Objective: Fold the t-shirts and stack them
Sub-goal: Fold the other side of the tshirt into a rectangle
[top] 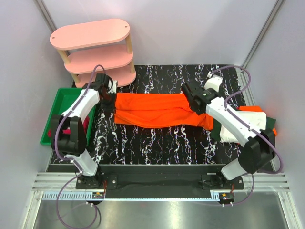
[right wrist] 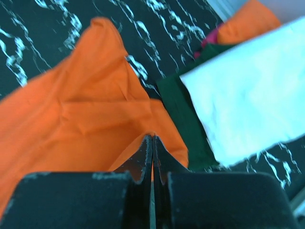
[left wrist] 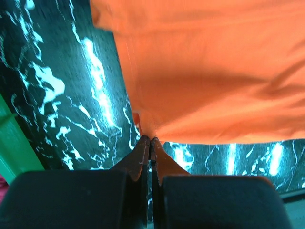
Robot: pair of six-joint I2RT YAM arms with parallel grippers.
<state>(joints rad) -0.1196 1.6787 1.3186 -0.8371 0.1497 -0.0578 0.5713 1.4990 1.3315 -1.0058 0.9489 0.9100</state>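
A bright orange t-shirt lies stretched left to right on the black marbled table, folded into a long band. My left gripper is shut on its left edge; in the left wrist view the closed tips pinch the orange cloth. My right gripper is shut on the shirt's right end, where the closed tips bite a fold of orange cloth. Just right of that lies a pile of folded t-shirts: white on dark green, with another orange one behind.
A green bin stands at the table's left edge, behind the left arm. A pink three-tier shelf stands at the back left. The folded pile sits at the table's right edge, partly under the right arm. Grey walls enclose the cell.
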